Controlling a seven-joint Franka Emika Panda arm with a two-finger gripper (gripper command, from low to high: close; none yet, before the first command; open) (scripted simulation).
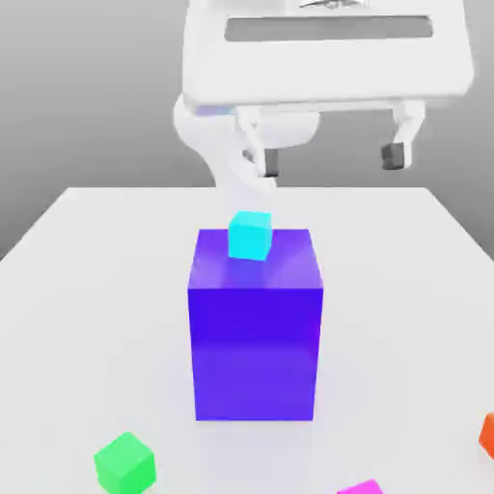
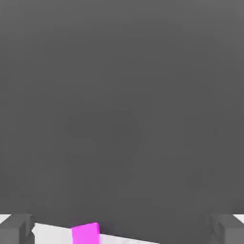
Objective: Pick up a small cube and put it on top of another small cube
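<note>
With the jaws wide and empty at the upper middle of the frame, the arm should descend squarely over one small cube, perhaps the green cube at lower left on the desk, before closing.

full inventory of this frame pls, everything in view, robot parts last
table: 1, white, carries all the blocks
large block: 1, blue-violet, upright at the table's middle
cyan cube: 1, small, at the large block's top far edge; whether it rests on top or stands behind it is unclear
green cube: 1, small, on the table near the front, toward the exterior view's left
magenta cube: 1, small, at the front edge of the exterior view, partly cut off; also in the hand view
orange cube: 1, small, at the exterior view's right edge, mostly cut off
arm: 1, white, raised above the blocks
gripper: 1, dark finger pads, open, holding nothing, above the large block
</note>
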